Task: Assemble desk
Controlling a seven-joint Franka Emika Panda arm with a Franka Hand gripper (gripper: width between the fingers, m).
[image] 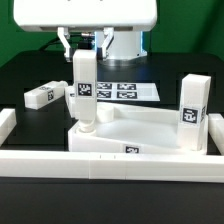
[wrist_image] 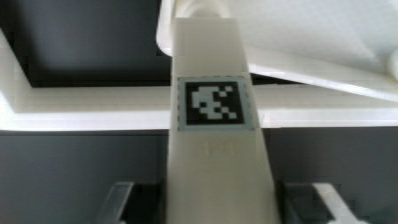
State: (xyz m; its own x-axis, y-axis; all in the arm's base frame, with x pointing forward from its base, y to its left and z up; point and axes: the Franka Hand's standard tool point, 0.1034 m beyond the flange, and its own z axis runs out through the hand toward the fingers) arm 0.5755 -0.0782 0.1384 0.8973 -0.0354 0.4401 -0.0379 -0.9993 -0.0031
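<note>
Fingers [wrist_image: 121,200] of my pincer [wrist_image: 214,208] sit closest to the wrist cam, one each side of a white leg [wrist_image: 214,150] w/ a black & white tag [wrist_image: 214,103]. Can't tell if they squeeze the leg or stand a bit apart from it. There may be a thin dark gap.

Step, I think: putting this leg into a corner hole of the tabletop [image: 150,125]. It stands straight up, foot on the tabletop corner at the ext. view's left. The tabletop lies flat on the black counter [image: 30,75], inside the white bars [image: 110,162].

Next move prob. needs a tight hold, a straight leg & a turn till it sits firm. If it leans, it may jam.

Ext. view only:
- second leg [image: 193,110], standing at the tabletop's right end. Looks fitted, not sure.
- third leg [image: 42,97], lying on the counter, well apart at the left.
- marker board [image: 125,90], behind the tabletop.

Wrist view only: the tag close up. The foot is too small there, so I can't see how it fits the hole.
</note>
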